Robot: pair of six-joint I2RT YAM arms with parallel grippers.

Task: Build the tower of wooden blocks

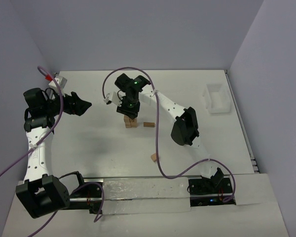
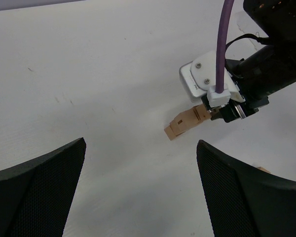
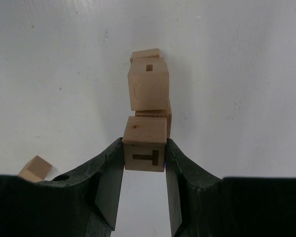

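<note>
My right gripper [image 3: 144,148] is closed narrow on a light-brown wooden cube [image 3: 144,143]. One black finger presses each side of it, and a dark T-shaped mark shows on the face toward my wrist camera. Just beyond that cube, the same camera shows the tower [image 3: 148,90], a narrow stack of tan wooden blocks. Its nearest cube carries a small dark square. From this angle I cannot tell whether the held cube touches the stack.

My left wrist camera gives the side look that the right one lacks. There the tan stack runs in one line from the white table [image 2: 89,74] up into my right fingers, with the held cube at its upper end.

From overhead, the tower stands near the middle of the table, mostly hidden under my right wrist. Only that view shows a white plastic tray [image 1: 216,98] at the far right. It also shows a small tan wooden block [image 1: 148,124] lying just right of the tower, and a second loose block [image 1: 153,158] nearer my bases.

My left gripper [image 2: 140,143] hangs wide open with nothing between its black fingers. It is over the left side of the table, well apart from the tower.
</note>
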